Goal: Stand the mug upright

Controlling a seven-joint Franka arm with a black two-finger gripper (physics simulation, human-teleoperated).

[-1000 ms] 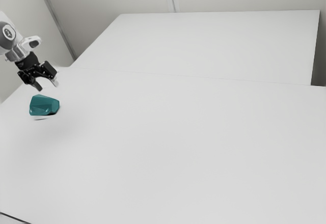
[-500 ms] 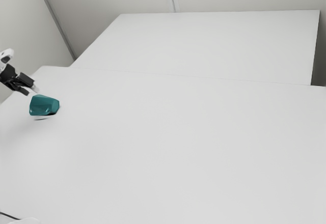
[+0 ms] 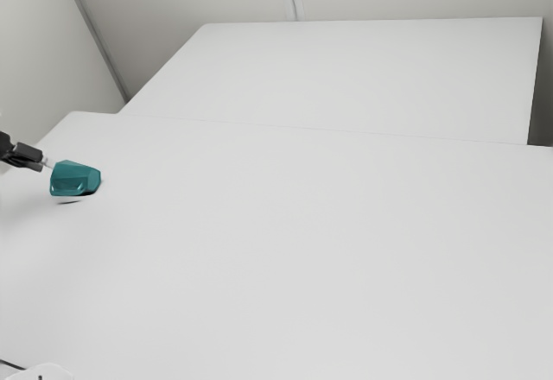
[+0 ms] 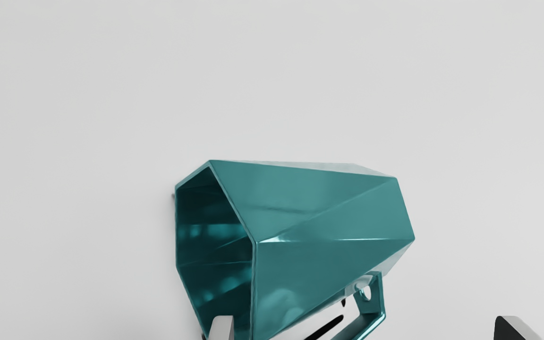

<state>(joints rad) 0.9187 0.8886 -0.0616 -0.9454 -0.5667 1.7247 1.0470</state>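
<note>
Mug is on its side on the white table, not upright. Teal, faceted, glossy. Exterior view puts it near that view's left edge, just beside the gripper, which comes in from the exterior view's left with its tips right at the near end of the mug. Can't confirm contact.

Gripper is wide, nothing clamped. Wrist view: one fingertip overlaps the mouth of the mug, the other fingertip is out past the base end, well apart from the mug. Whether the first one touches the rim or sits inside the mouth: can't tell.

Mouth faces sideways, toward the first fingertip's side; body narrows toward the base end. Handle is on the side of the body nearest the gripper, close to the base end, and lies between the two fingertips as seen from the wrist. Dark streak on the tabletop beside the handle.

Exterior view also has a large white panel beyond the table.
</note>
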